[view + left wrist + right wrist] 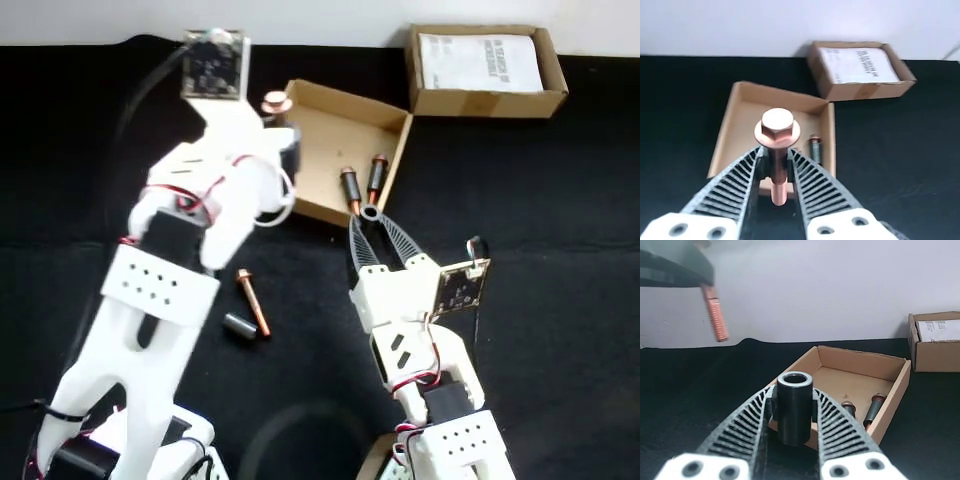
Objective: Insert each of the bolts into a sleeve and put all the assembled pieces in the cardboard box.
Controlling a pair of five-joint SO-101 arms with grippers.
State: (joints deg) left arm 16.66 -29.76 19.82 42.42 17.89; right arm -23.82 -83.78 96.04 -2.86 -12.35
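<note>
High view: two assembled pieces (pixel 351 188) were held in the cardboard box (pixel 325 140). A bolt (pixel 777 131) was pinched by the left end effector (pixel 775 152), a sleeve (pixel 794 412) by the right end effector (pixel 794 394), near the box.

Copper-toned metal bolt (pixel 777 131), glossy flange, rough threads, between the left gripper's (pixel 776 160) ribbed matt black plastic fingers (pixel 735 185). Now the right gripper (pixel 793 394) clasps a smooth, dark, satin metal sleeve (pixel 794 412). Beyond both: matt brown cardboard box (pixel 860 361), black matt cloth table (pixel 700 380).
</note>
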